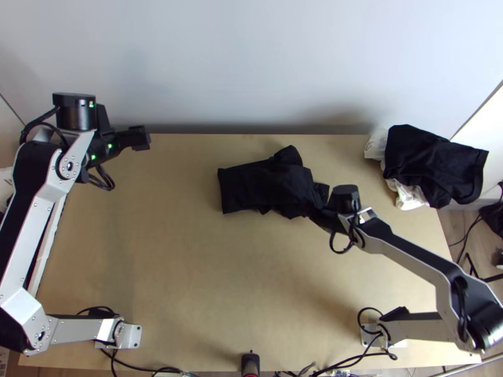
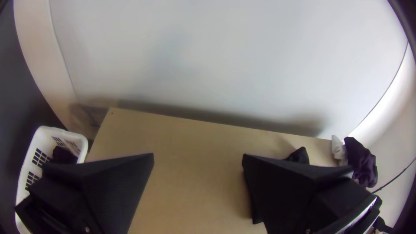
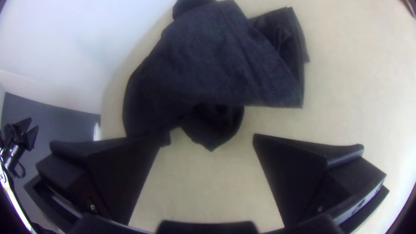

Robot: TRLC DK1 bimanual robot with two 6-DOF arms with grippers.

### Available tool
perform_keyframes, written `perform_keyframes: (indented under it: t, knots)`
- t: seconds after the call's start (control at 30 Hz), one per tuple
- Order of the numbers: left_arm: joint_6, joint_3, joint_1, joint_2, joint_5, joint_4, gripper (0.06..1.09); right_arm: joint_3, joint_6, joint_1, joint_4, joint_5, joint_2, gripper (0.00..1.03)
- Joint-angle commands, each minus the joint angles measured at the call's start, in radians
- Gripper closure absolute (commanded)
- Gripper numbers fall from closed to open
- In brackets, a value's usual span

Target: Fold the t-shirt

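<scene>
With my left claw [image 2: 198,157] and right claw [image 3: 208,138] wide, I needed a low, shallow pinch to smooth the rumpled t-shirt [image 1: 258,185] toward the desk's [image 1: 188,139] far edge.

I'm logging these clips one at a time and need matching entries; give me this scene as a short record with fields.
item: dark t-shirt
lie: bunched, one end straight-edged
place: far half of table
left gripper: open, above far-left corner
right gripper: open, by the shirt's right end
held: nothing
far-right corner: dark cloth over white material
beside table: white basket, dark cloth inside
</scene>
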Motion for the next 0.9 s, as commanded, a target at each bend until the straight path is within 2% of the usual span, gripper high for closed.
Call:
perform_keyframes:
  t: [0.0,0.27,0.5,0.87]
  knots:
    - [0.002,-0.108,0.028,-0.075,0.002,0.024,0.10,0.071,0.002,0.000,0.057,0.004,0.143,0.05]
    - [-0.009,-0.274,0.030,-0.198,0.004,0.116,0.10,0.202,-0.001,0.003,0.083,0.023,0.276,0.05]
    - [-0.007,-0.546,0.053,-0.442,0.004,0.351,0.10,0.281,-0.014,0.005,0.084,0.038,0.332,0.05]
    - [-0.007,-0.717,0.096,-0.606,0.004,0.365,0.10,0.384,-0.004,0.071,0.101,0.060,0.436,0.05]
